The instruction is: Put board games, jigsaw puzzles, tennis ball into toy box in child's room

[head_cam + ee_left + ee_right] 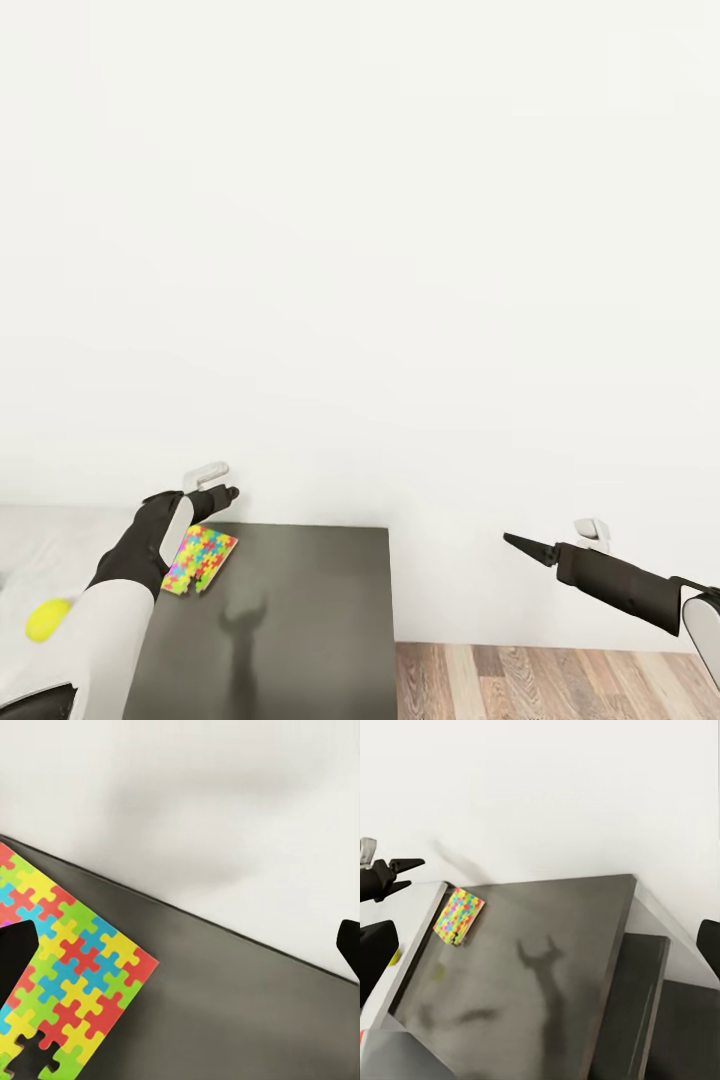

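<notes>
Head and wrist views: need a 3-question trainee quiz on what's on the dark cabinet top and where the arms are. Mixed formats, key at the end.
1. True or false: the jigsaw puzzle lies flat on the dark cabinet top.
2. Multiple choice: the tennis ball sits (A) on the puzzle, (B) on the pale table beside the left arm, (C) on the wood floor.
3. Fill in: the left gripper hangs above the puzzle's edge nearest the ____.

Key:
1. True.
2. B.
3. wall; its jaws stand apart, nothing between them.
</notes>
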Robot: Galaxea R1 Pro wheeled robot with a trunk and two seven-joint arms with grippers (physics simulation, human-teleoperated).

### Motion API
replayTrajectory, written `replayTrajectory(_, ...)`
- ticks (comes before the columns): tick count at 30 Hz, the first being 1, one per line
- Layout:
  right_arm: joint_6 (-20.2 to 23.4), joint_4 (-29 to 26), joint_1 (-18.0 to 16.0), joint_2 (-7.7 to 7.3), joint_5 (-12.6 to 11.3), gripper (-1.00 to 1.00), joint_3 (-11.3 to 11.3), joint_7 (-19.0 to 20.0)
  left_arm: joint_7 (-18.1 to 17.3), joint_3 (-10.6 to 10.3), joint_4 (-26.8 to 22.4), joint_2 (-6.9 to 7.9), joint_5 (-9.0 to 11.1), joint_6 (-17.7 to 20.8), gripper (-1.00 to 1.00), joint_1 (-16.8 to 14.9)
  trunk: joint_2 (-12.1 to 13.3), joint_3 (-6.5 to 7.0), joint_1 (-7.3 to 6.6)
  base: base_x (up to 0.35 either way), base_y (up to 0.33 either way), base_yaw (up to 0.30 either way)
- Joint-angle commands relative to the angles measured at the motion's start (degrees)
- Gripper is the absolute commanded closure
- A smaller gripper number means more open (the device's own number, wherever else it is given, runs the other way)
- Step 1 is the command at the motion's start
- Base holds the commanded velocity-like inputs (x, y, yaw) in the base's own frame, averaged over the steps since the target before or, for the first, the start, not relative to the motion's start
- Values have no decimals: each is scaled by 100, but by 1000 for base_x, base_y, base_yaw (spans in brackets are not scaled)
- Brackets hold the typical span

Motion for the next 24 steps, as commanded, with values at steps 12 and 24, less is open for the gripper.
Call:
replayTrajectory(12, 4, 26, -6, -5, 24, -100, -10, -6, 28, -8, -7, -9, 16, -62, -100, -5, -14, -126, 3, 0, 0, 0)
replayTrajectory(24, -19, 44, -6, 23, 310, -100, 13, -22, 28, -12, -7, -4, 14, -65, -100, -5, -14, -239, 3, 0, 0, 0)
